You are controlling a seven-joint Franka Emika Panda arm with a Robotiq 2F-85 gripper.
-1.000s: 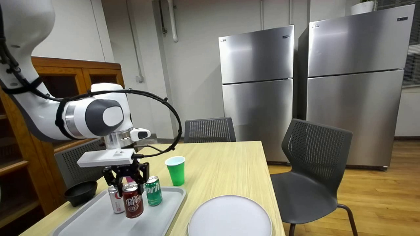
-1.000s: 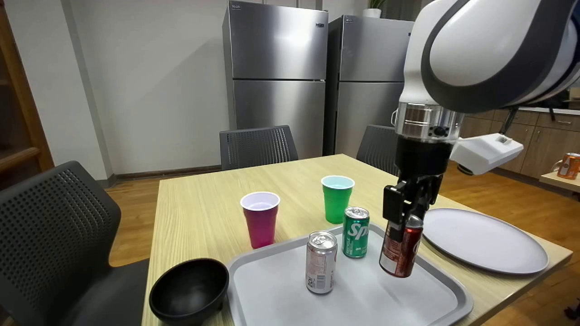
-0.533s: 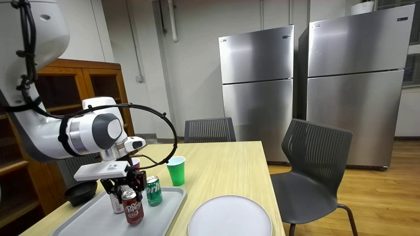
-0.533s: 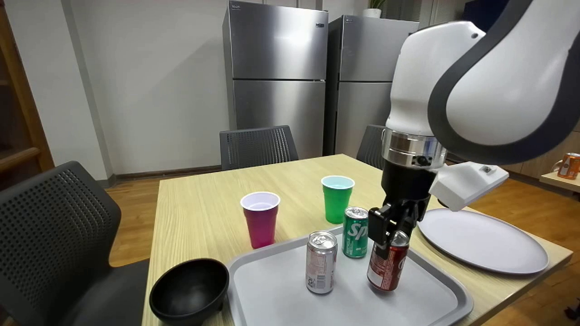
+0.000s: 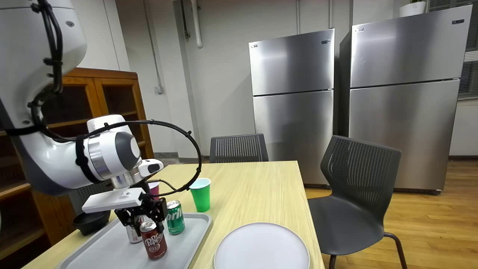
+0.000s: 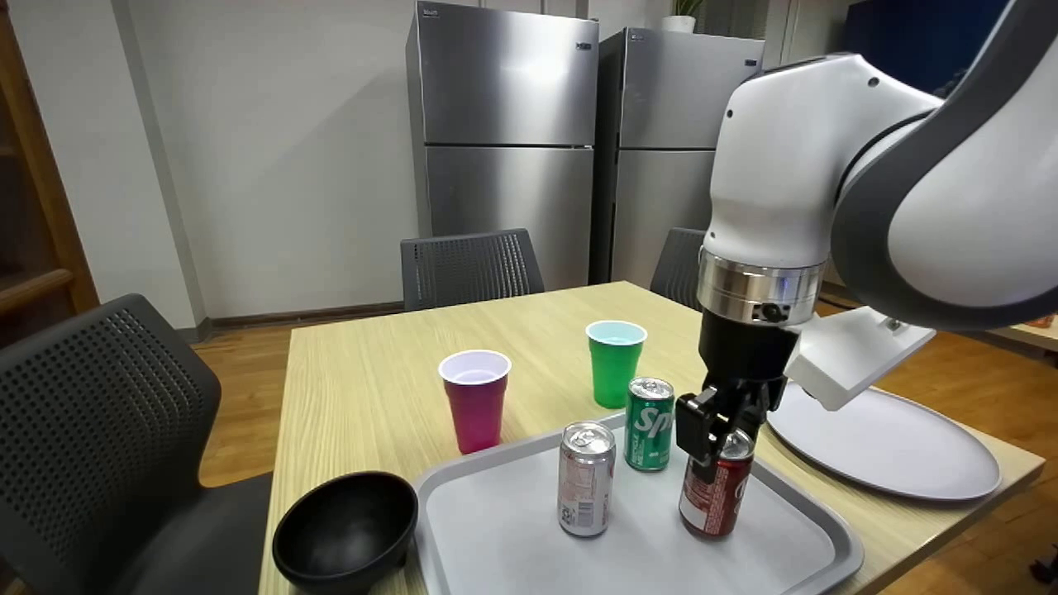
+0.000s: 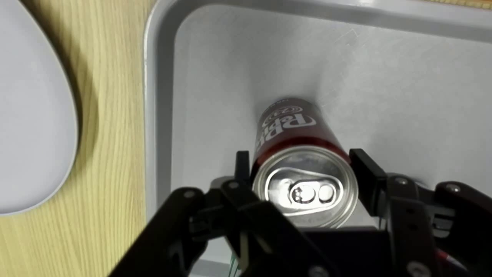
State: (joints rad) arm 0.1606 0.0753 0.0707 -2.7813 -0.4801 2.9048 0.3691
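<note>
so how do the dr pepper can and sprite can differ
The Dr Pepper can is dark red; the Sprite can is green. The Dr Pepper can is held in the gripper and looks slightly tilted; the Sprite can stands upright on the tray, not held. Both have silver tops and white lettering.

There's room between the silver can (image 6: 585,483) and black bowl (image 6: 345,529) — Sprite can (image 6: 647,434) obstructs near the gripper (image 7: 301,168).

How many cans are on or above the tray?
3: the Dr Pepper can in the hand, the Sprite can by the green cup, the silver can nearest the black bowl.
</note>
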